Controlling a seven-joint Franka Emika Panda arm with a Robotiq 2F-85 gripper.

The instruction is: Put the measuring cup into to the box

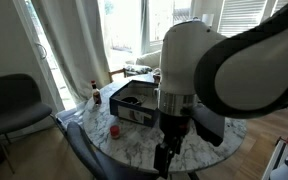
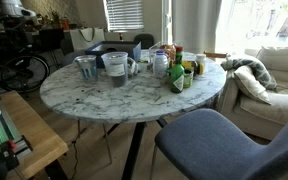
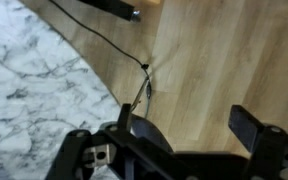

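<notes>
marble table point(image 3: 24, 90) edge is right by the gripper point(image 3: 184, 118), spread wide and empty, probably parked clear of the clutter; black box point(image 1: 134, 105) sits further in.

Table point(image 2: 124, 100): one half lay bare. Box point(image 1: 134, 102), bottles point(image 2: 181, 70) and cups point(image 2: 86, 67) crowded the rest. Chair point(image 2: 219, 140) stood at the bare edge.

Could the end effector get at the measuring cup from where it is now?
Probably not yet. The end effector hangs open beyond the edge of the table, over the floor, while the measuring cup stands on the tabletop. It would have to move in first.
</notes>
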